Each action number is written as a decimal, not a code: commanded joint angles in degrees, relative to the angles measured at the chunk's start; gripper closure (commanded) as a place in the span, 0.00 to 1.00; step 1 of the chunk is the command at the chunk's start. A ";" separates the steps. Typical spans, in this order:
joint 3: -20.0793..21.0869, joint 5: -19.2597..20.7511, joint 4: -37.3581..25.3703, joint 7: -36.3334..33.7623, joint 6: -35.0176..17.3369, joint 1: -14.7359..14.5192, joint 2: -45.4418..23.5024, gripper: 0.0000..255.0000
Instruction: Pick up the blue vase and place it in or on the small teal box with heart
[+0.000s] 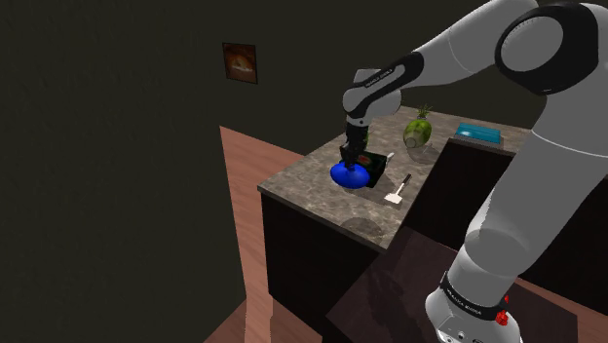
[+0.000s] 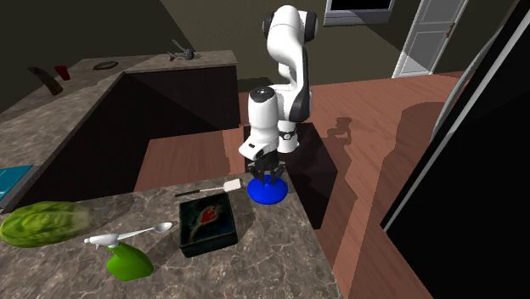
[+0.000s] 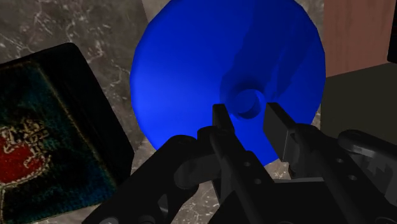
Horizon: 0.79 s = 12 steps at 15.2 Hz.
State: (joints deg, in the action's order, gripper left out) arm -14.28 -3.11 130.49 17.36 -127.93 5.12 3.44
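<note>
Mottled stone countertop (image 1: 302, 183) over dark cabinets, with the white Franka arm (image 1: 507, 195) reaching down to it from its stand. A leafy green head, apparently lettuce (image 2: 42, 225), lies at the second exterior view's left, well apart from the task's things. The small box with a dark teal lid and a red heart (image 2: 206, 222) lies flat and closed on the counter. The blue vase (image 2: 267, 193) stands upright on the counter just beside this box, near the counter edge facing the arm; its broad round body narrows to a short neck. The black gripper (image 3: 248, 114) points straight down over the vase, its two fingers (image 3: 277, 124) drawn in and clasping the neck from either side. A white-headed spatula (image 1: 398, 190) lies near the box and vase. A spoon (image 2: 144, 232) lies beside the box, just above a small green bottle (image 2: 129, 262).
</note>
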 commanded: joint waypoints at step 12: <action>0.30 1.48 -5.94 -1.47 10.03 0.05 4.25 1.00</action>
State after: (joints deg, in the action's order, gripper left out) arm -14.03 -1.75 125.07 16.05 -118.83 5.19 7.28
